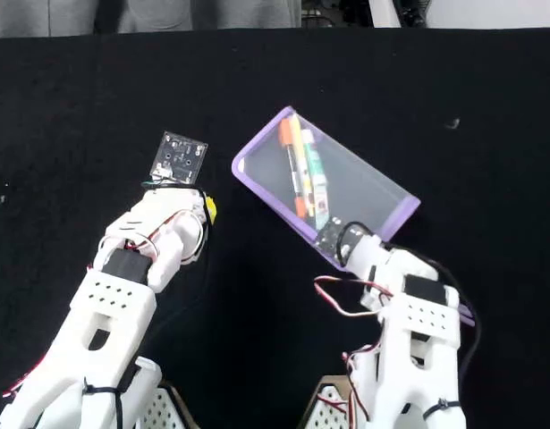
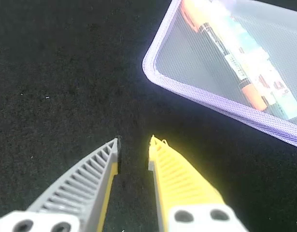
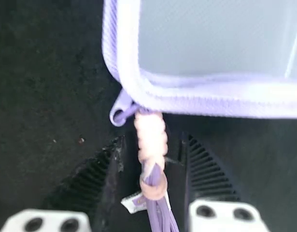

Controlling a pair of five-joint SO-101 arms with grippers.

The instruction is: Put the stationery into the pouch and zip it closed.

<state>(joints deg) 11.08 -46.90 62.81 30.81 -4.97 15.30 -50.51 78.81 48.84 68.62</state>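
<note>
Loading looks done: the pens (image 1: 301,170) (orange, yellow, one green-and-white) lie inside the pouch (image 1: 377,192), which lies flat and slanted in the middle of the table (image 1: 78,98). You have no loose stationery around it, so I'd call step one finished.

The zip is the open item. Your right gripper (image 3: 154,142) sits at the pouch's near corner. Its fingers are apart and astride the pull cord (image 3: 149,128), with a gap on each side, so it isn't pinching the cord. The slider (image 3: 120,110) is right at that corner. The purple band (image 3: 211,94) along the adjoining edge looks flat with no gap. I can't tell whether this corner is the closed end of the zip or the start end. If it's the start, the whole zip run is left. If it's the end, you only have to let go. Check before you call it.

Your left gripper (image 2: 134,145) hangs over bare table just beside the pouch corner on its own side. Its fingers are slightly apart with nothing between them, and it isn't touching the pouch, so nothing pins the pouch down. My read: if the zip needs pulling, get the left gripper holding that end first, or the pouch likely slides along with the cord.
</note>
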